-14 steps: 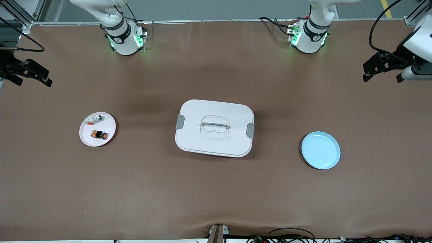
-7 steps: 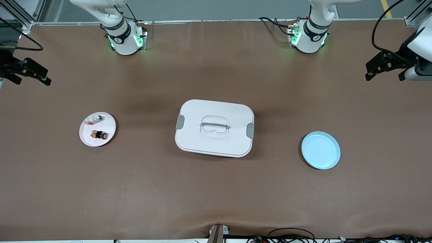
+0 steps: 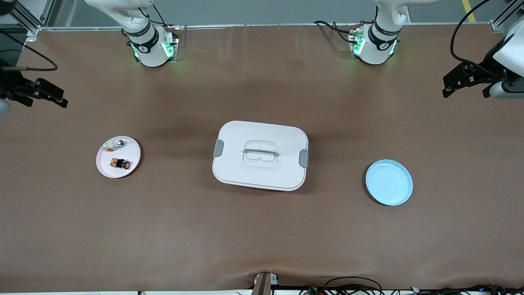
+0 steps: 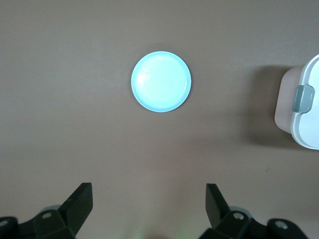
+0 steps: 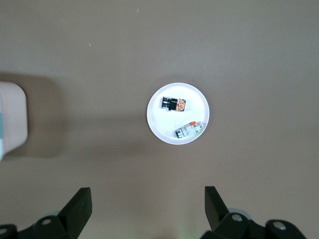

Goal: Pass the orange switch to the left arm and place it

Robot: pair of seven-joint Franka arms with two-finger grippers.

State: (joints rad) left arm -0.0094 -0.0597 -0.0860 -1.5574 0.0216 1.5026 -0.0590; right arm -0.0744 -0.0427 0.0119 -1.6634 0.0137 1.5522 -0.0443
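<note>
**Meanwhile, the left arm waits high while the right arm moves, jaws apart**

Centrally, the box (image 3: 260,155) sits on the table (image 3: 262,229). The left gripper (image 4: 149,201) hangs fingers spread over the blue plate (image 3: 389,182); the right gripper (image 5: 147,201) likewise over the pink plate (image 3: 107,166), where the orange switch (image 3: 120,164) lies beside a small silver item (image 3: 114,144).

Both grippers (image 4: 148,206) (image 5: 147,209) raised, apparently wide open.

brown table (image 3: 262,229) carries white box (image 3: 260,155) mid-table, pink plate (image 3: 107,168) toward right arm's end, blue plate (image 3: 389,182) toward left arm's.
</note>
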